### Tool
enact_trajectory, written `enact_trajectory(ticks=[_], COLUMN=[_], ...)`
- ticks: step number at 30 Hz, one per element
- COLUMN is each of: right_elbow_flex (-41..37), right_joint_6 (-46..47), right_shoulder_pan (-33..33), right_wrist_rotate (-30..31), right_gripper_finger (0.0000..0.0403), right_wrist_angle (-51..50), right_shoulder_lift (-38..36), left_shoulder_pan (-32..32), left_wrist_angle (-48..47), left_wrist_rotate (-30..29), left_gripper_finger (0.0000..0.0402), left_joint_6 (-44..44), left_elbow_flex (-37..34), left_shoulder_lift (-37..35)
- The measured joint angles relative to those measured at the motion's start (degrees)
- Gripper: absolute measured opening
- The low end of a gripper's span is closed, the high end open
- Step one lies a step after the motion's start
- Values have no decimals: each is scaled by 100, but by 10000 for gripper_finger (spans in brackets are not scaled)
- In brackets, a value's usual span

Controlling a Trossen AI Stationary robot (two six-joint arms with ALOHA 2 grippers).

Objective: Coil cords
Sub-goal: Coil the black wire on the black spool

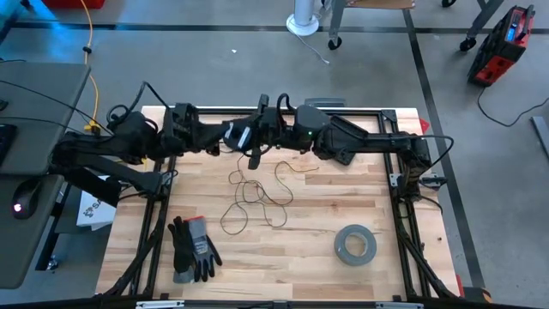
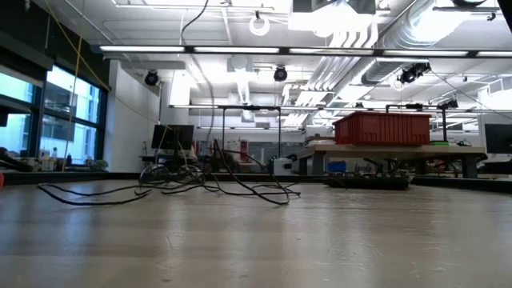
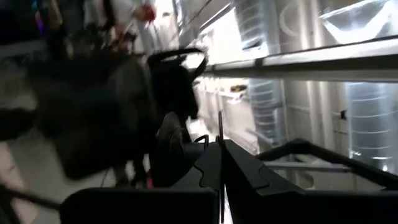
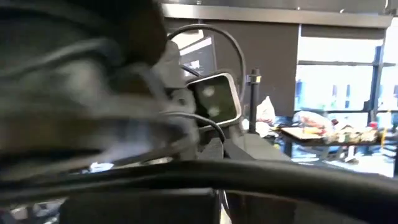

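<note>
The thin dark cord (image 1: 257, 199) lies in loose loops on the middle of the wooden table, and the low view shows it as flat tangled loops (image 2: 200, 188). Both arms meet high above the table's far middle. My left gripper (image 1: 247, 139) (image 3: 219, 154) is shut, and a thin dark object stands out between its fingertips. My right gripper (image 1: 268, 129) (image 4: 217, 149) faces it at close range, also shut. Neither gripper shows in the low view. My left gripper pinches a thin dark object between its two shut fingertips, and the object sticks out past the tips. The hold is well above the table, with the cord slack in loops on the wood. My right gripper is blurred in its own view, and I cannot tell whether it touches the object.
A pair of grey-and-black gloves (image 1: 193, 249) lies near the front left. A grey tape roll (image 1: 354, 245) sits at the front right. A yellow cable (image 1: 90, 60) runs on the floor beyond the table's left side. Dark frame rails (image 1: 403, 206) border the tabletop.
</note>
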Motion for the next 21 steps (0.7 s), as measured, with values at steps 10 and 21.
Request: enact_trajectory(ticks=[10, 21], right_elbow_flex=[0, 0], right_joint_6=[-522, -741], right_shoulder_pan=[-335, -725], right_wrist_rotate=[2, 11], right_gripper_finger=[0, 0], right_wrist_angle=[-721, -2202], right_shoulder_lift=[0, -377], left_shoulder_pan=[-145, -144], left_wrist_angle=[-1359, -3804], left_wrist_rotate=[-12, -749], left_gripper_finger=[0, 0], left_joint_6=[625, 2236], left_elbow_flex=[-2, -9], left_shoulder_lift=[-667, -1184])
